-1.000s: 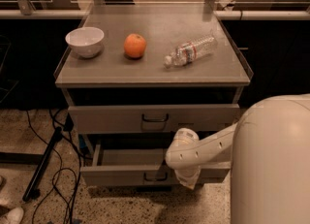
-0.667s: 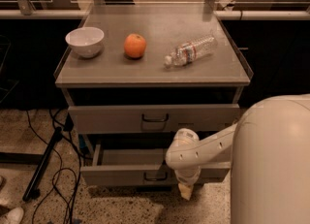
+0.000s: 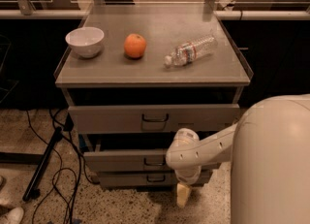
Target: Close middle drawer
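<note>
Lower left: black cables (image 3: 63,189) and a dark stand leg (image 3: 42,166) on the speckled floor.

Upper left, on the grey cabinet top (image 3: 155,72): white bowl (image 3: 85,41), then an orange (image 3: 135,45).

Centre: three grey drawer fronts. The uppermost drawer (image 3: 106,118) is shut. The middle drawer (image 3: 123,161) sits just below centre of the frame, proud of the lowest drawer (image 3: 126,180), with a dark gap above it, so it reads as part open. Its right end is hidden behind the robot forearm (image 3: 203,150).

Handling estimate:
- Sheet-metal drawer, rigid, on slides; contents not visible, so weight unknown.
- Flat front is smooth, and a contact could skid sideways.
- No grasp needed to close it. Push square on the front beside the loop handle (image 3: 154,162), near centre, so the drawer does not rack on its slides.

Right of centre, on top: clear plastic water bottle (image 3: 190,51) lying on its side. It has a label band, but the print is unreadable. No other writing found.

Lower centre-right: gripper (image 3: 183,195) hangs pointing down, low in front of the lowest drawer and below the middle drawer's level. Whether it is released or clenched: cannot tell. Robot body (image 3: 273,165) fills the lower right.
</note>
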### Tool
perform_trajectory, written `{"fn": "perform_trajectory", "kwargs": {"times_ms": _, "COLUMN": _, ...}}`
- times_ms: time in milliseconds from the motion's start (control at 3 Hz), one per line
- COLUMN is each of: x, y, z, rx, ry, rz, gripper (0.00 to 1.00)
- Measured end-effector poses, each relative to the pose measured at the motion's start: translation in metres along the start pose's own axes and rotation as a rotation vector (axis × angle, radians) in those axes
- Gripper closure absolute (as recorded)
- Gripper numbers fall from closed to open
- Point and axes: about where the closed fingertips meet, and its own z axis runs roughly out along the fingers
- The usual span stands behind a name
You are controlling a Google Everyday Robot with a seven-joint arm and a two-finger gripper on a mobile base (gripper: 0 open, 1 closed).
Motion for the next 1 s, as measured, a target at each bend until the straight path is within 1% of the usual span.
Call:
{"fn": "perform_trajectory", "kwargs": {"times_ms": 333, "x": 0.0, "y": 0.0, "z": 0.0, "rx": 0.0, "ry": 0.0, "rz": 0.0, "gripper": 0.18}}
{"fn": "perform_trajectory", "kwargs": {"times_ms": 667, "x": 0.0, "y": 0.0, "z": 0.0, "rx": 0.0, "ry": 0.0, "rz": 0.0, "gripper": 0.42}}
{"fn": "perform_trajectory", "kwargs": {"times_ms": 1000, "x": -0.0064, "y": -0.006, "z": -0.001, "rx": 0.015, "ry": -0.004, "rz": 0.006, "gripper": 0.65}}
